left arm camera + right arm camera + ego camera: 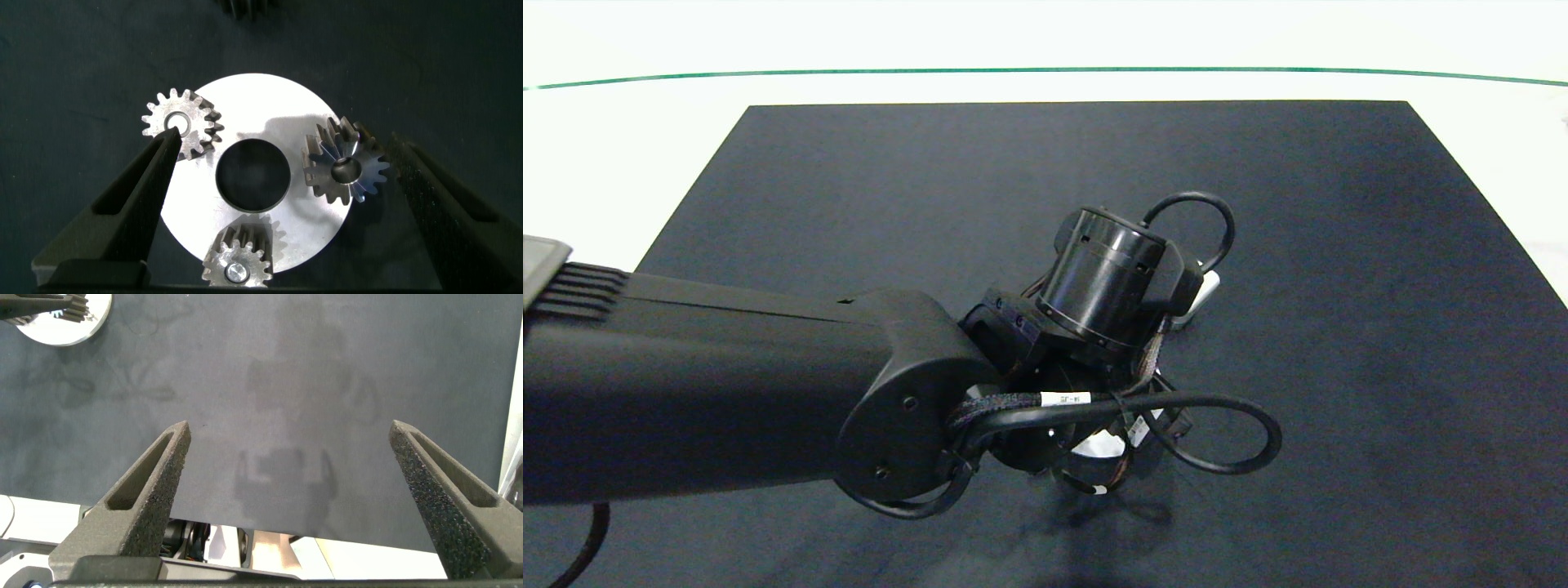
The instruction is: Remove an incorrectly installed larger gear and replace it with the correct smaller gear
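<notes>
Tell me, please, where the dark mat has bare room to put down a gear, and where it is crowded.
The dark mat is bare on its far half and right side, beyond the left arm. It is crowded at the round silver disc: two small short-toothed gears and the wider long-toothed silver gear ring its centre hole, with the open left gripper above them. The open right gripper hangs over bare mat.

I see a white desk [621, 139] carrying a dark mat [1339, 327] that covers most of it. On the mat lies a round silver plate [261, 106] with a centre hole. Another gear [249, 6] sits on the mat just beyond the plate's 12 o'clock edge.
</notes>
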`<state>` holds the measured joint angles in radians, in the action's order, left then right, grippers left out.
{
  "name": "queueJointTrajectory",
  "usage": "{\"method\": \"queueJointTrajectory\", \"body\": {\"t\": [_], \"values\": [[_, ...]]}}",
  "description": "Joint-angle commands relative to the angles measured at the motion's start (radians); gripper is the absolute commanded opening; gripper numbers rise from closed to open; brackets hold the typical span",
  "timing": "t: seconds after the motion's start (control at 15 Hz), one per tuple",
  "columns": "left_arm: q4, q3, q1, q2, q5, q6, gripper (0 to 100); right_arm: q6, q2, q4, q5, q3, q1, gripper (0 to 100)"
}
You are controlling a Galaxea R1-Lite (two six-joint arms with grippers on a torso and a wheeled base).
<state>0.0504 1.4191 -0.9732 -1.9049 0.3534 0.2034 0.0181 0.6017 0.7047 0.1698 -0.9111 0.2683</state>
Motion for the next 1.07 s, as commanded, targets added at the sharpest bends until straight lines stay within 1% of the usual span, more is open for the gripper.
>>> {"method": "queueJointTrajectory", "body": {"t": [0.07,0.47,0.73,1.07], "values": [[0.0,0.003,0.004,0.007,0.002,0.005,100,0.0,0.003,0.004,0.0,-0.002,0.002,100],[0.002,0.018,-0.002,0.007,0.002,0.007,100,0.0,0.003,0.004,-0.001,-0.005,0.0,100],[0.003,0.018,0.005,0.013,0.002,0.013,100,0.0,0.003,0.002,-0.001,-0.003,0.0,100],[0.003,0.006,0.005,0.013,0.002,0.011,100,0.0,0.0,0.004,-0.001,-0.003,0.0,100]]}}
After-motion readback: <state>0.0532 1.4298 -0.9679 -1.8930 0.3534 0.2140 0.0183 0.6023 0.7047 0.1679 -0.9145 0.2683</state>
